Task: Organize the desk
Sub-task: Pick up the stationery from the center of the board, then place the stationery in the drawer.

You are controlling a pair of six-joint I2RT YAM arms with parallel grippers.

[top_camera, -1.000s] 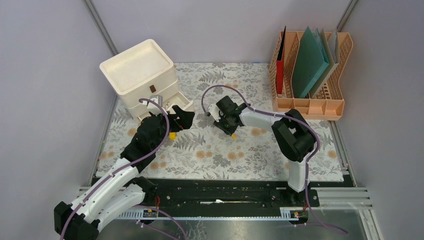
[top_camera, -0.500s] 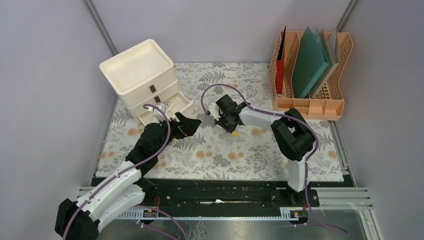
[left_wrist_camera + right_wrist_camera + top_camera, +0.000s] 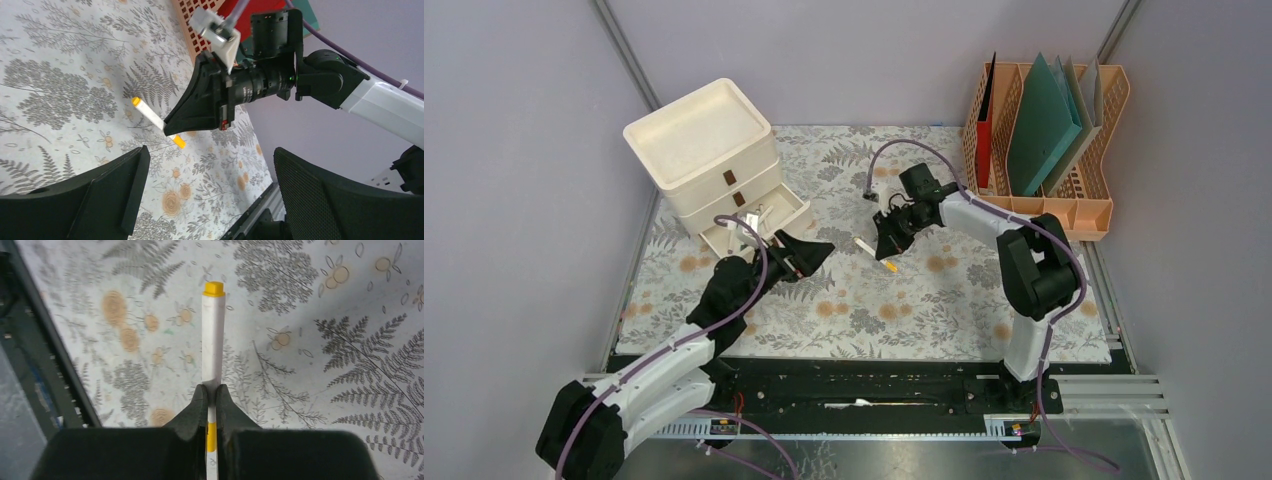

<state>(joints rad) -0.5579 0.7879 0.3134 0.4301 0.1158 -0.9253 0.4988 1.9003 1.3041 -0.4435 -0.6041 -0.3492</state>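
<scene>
The desk (image 3: 924, 300) is covered by a pale fern-and-flower cloth. My right gripper (image 3: 887, 243) is shut on a white pen with yellow ends (image 3: 866, 247), low over the middle of the desk. In the right wrist view the fingertips (image 3: 198, 399) pinch the pen (image 3: 212, 340) near its rear yellow band. My left gripper (image 3: 812, 252) is open and empty, just left of the pen. The left wrist view shows its jaws wide apart (image 3: 210, 192), facing the right gripper (image 3: 172, 126) and the pen (image 3: 150, 114).
A cream three-drawer unit (image 3: 709, 150) stands at the back left, its lowest drawer (image 3: 764, 222) pulled open with small items inside. An orange file rack (image 3: 1044, 205) with green and red folders stands at the back right. A black rail (image 3: 874, 385) runs along the front edge.
My left gripper has drawn away from the open drawer, toward the desk's middle. My right gripper has shut on the pen and risen a little.
</scene>
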